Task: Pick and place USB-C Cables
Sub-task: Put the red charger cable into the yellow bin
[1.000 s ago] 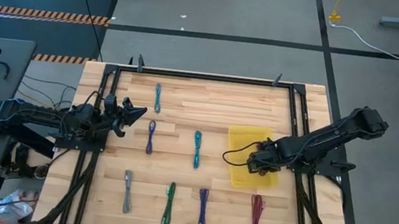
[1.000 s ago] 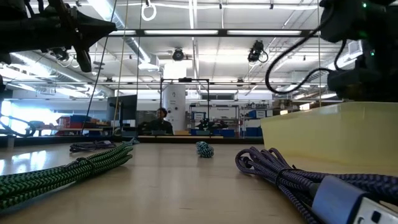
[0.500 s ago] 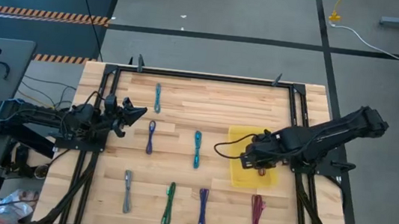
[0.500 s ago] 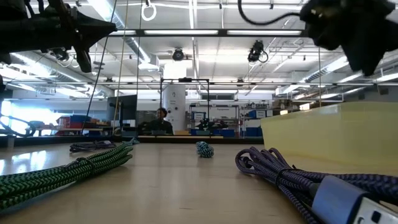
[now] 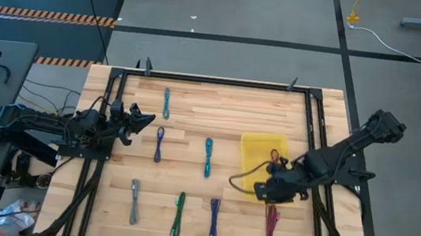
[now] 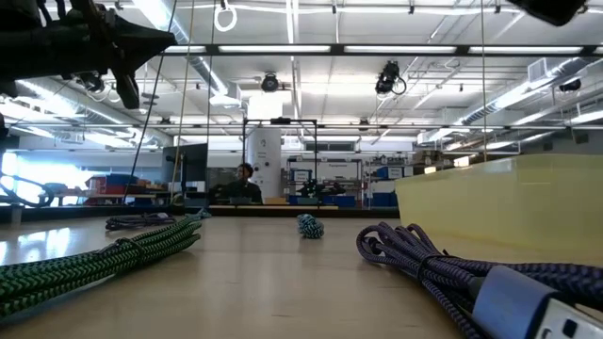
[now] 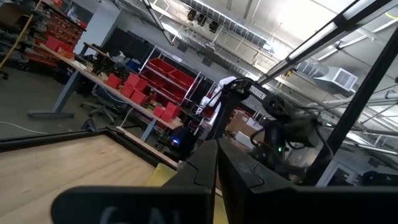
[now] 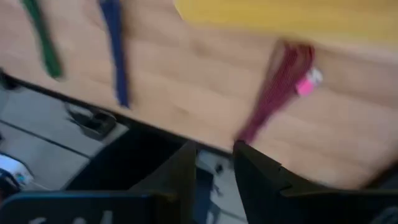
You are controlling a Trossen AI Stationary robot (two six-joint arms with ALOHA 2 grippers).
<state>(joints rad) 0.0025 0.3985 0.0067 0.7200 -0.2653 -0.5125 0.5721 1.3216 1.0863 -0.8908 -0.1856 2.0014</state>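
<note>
High view: one maroon cable (image 5: 274, 156) in yellow tray (image 5: 255, 148); seven cables left on table (image 5: 196, 108). Right gripper (image 5: 264, 192) above maroon cable (image 5: 270, 224), fingers slightly parted, empty. Left gripper (image 5: 140, 117) idle far left, fingers nearly closed, empty.

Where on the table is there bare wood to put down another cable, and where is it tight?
Open wood lies along the far edge right of the teal cable, up to the yellow tray, and between the middle teal cable and that tray. The near edge is crowded with four cables; the right gripper hangs above the maroon cable.
</note>
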